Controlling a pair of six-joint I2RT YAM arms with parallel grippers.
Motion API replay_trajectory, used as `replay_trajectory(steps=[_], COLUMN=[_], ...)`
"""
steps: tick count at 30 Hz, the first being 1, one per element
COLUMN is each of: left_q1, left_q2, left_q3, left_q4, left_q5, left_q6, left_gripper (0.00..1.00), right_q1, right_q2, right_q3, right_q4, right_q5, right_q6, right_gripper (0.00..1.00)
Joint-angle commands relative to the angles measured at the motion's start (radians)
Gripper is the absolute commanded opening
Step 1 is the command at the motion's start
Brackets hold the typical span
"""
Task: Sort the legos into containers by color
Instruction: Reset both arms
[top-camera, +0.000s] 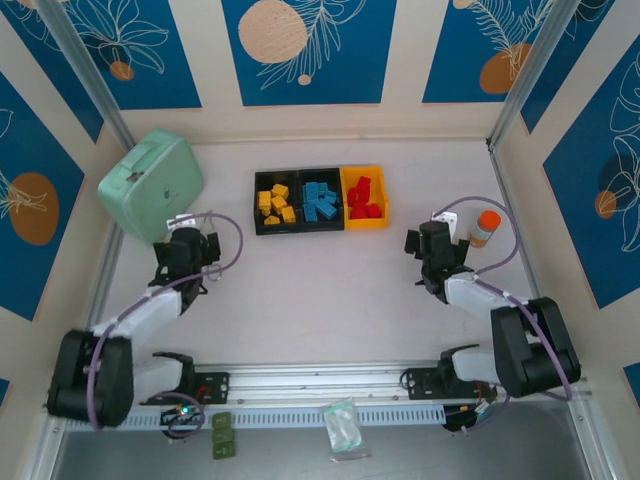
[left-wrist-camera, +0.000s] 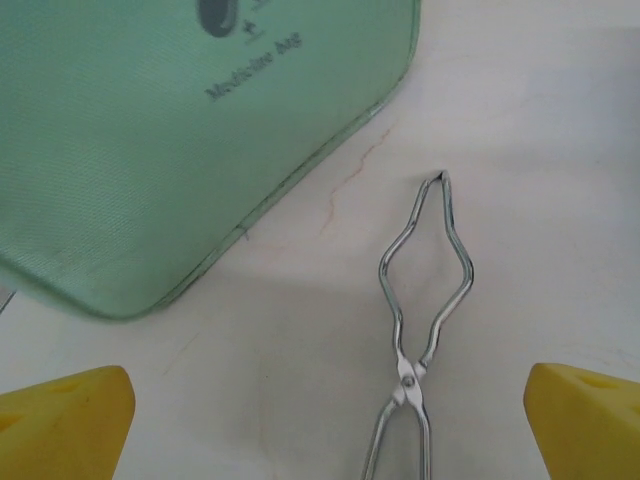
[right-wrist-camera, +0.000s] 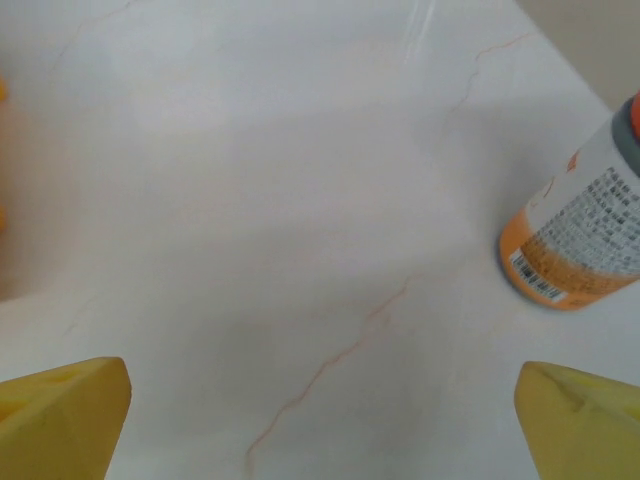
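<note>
The work surface is a pale, veined table (top-camera: 330, 290) enclosed by blue-and-cream wall panels.

Task status, as judged from the top view:
- The three joined bins stand near the middle of the table's far edge.
- Left black bin (top-camera: 258, 205): yellow bricks (top-camera: 276, 203).
- Middle black bin (top-camera: 320, 231): blue bricks (top-camera: 319, 201).
- Yellow bin (top-camera: 366, 225): red bricks (top-camera: 365, 198).
- No loose brick is visible on the table, so sorting appears complete.

Pincer status:
- Left gripper (top-camera: 197, 232): spread wide and empty, near the table's left edge, beside a mint-green case (top-camera: 150, 185) and above metal tongs (left-wrist-camera: 406, 378).
- Right gripper (right-wrist-camera: 320, 420): spread wide and empty, near the right edge, beside an orange-capped bottle (top-camera: 486, 228).
</note>
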Motion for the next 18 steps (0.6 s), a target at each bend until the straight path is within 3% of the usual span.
replay_trajectory(steps=[1,4,5,6,7,8,10,11,12,13,15,18], left_q1=[0.007,0.019,0.017,0.018,0.018,0.018,0.02,0.025,0.032,0.032,0.031,0.032], left_q2=[0.107,0.192,0.213,0.206,0.24,0.319,0.252,0.277,0.298,0.277,0.288,0.287], left_q3=[-0.054,-0.095,-0.105,-0.1,-0.106,-0.118,-0.067,-0.043,-0.056,-0.047,-0.052,-0.051], left_q4=[0.417,0.58,0.632,0.582,0.616,0.769,0.565,0.546,0.614,0.555,0.587,0.584], left_q5=[0.026,0.056,0.097,0.169,0.216,0.222,0.184,0.166,0.173,0.176,0.173,0.173], left_q6=[0.125,0.125,0.146,0.155,0.171,0.199,0.154,0.146,0.155,0.143,0.151,0.15], left_gripper=[0.99,0.99,0.99,0.99,0.99,0.99,0.99,0.99,0.99,0.99,0.99,1.0], right_q1=[-0.027,-0.096,-0.107,-0.116,-0.134,-0.137,-0.153,-0.166,-0.155,-0.13,-0.119,-0.164], right_q2=[0.031,0.126,0.137,0.138,0.18,0.228,0.177,0.205,0.201,0.191,0.2,0.19], right_q3=[-0.04,-0.079,-0.068,-0.054,-0.063,-0.075,-0.023,-0.015,-0.022,-0.02,-0.029,-0.01], right_q4=[0.356,0.527,0.519,0.465,0.514,0.629,0.437,0.463,0.475,0.453,0.493,0.432], right_q5=[-0.076,-0.253,-0.322,-0.423,-0.502,-0.51,-0.479,-0.457,-0.426,-0.384,-0.367,-0.462], right_q6=[-0.088,-0.097,-0.105,-0.129,-0.145,-0.148,-0.107,-0.083,-0.09,-0.101,-0.112,-0.089], right_gripper=[0.99,0.99,0.99,0.99,0.99,0.99,0.99,0.99,0.99,0.99,0.99,0.99])
